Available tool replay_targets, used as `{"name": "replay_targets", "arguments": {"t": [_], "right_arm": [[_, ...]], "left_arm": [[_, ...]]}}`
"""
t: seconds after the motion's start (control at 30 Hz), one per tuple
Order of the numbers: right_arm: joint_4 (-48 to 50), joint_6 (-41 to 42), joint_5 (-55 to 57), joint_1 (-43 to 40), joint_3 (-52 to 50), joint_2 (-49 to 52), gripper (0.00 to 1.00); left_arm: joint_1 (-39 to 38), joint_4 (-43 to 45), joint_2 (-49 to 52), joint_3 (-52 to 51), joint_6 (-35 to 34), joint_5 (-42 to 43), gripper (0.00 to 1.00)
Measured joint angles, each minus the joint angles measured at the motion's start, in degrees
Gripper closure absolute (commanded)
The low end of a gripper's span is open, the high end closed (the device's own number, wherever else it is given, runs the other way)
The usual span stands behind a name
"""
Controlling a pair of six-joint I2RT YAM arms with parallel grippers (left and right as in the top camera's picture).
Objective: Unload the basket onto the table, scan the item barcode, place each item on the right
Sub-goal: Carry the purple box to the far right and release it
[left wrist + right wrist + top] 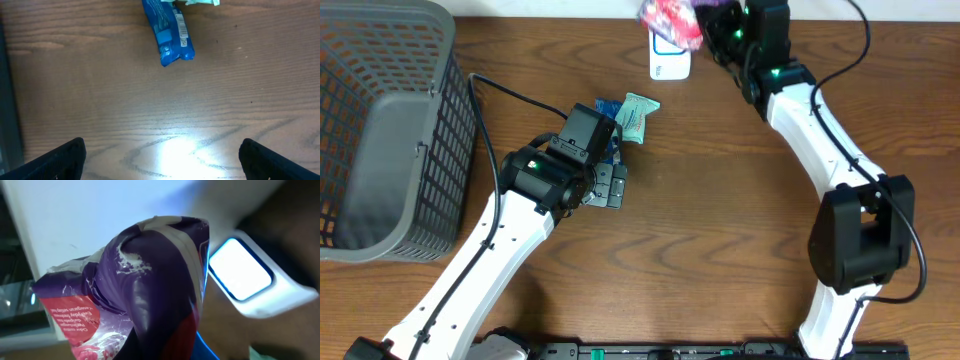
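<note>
In the right wrist view a purple and pink packet fills the frame and hides the fingers holding it. The overhead view shows this packet at the table's far edge with my right gripper shut on it, just above the white scanner. The scanner's lit window shows beside the packet. My left gripper hangs open over bare wood, its dark fingertips wide apart. A blue packet lies ahead of it, apart from the fingers.
A pale green packet lies against the blue packet near the table's middle. A dark mesh basket occupies the left side. The right arm's base stands at the right.
</note>
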Motion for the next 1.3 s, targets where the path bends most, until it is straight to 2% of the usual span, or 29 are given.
{"name": "replay_targets", "arguments": {"t": [0.17, 0.3, 0.53, 0.7, 0.83, 1.0, 1.1, 1.2, 1.27, 1.3], "right_arm": [[-0.79, -0.92, -1.77, 0.44, 8.61, 11.56, 0.99], [-1.97, -2.34, -5.09, 0.11, 9.88, 18.86, 0.99], [-12.79, -12.31, -7.5, -1.73, 16.94, 18.64, 0.99], [-25.29, -20.41, -7.32, -5.14, 25.86, 14.86, 0.99], [-34.34, -25.03, -4.59, -10.62, 28.5, 10.27, 0.99], [-49.57, -32.17, 2.23, -23.98, 29.2, 6.86, 0.99], [-54.38, -36.76, 5.79, -31.5, 29.09, 6.91, 0.99], [-56.35, -41.55, 9.22, -37.99, 28.98, 6.91, 0.82], [-56.26, -44.46, 10.6, -41.31, 28.09, 6.91, 0.66], [-56.06, -45.88, 11.08, -42.66, 27.5, 6.91, 0.52]], "left_arm": [[0.0, 0.0, 0.0, 0.0, 0.0, 0.02, 0.02], [0.0, -0.02, 0.0, 0.0, 0.0, 0.02, 0.02], [0.0, 0.02, 0.0, 0.0, 0.0, 0.0, 0.02], [0.0, 0.0, 0.0, 0.0, 0.0, 0.02, 0.02], [0.0, -0.02, 0.0, 0.0, 0.0, 0.02, 0.02], [0.0, -0.04, 0.0, 0.0, 0.0, 0.0, 0.02], [0.0, 0.0, 0.0, 0.0, 0.0, 0.02, 0.02], [0.0, 0.0, 0.0, 0.0, 0.0, 0.02, 0.02], [0.0, -0.02, 0.0, 0.0, 0.0, 0.02, 0.02], [0.0, -0.02, 0.0, 0.0, 0.0, 0.02, 0.02]]}}
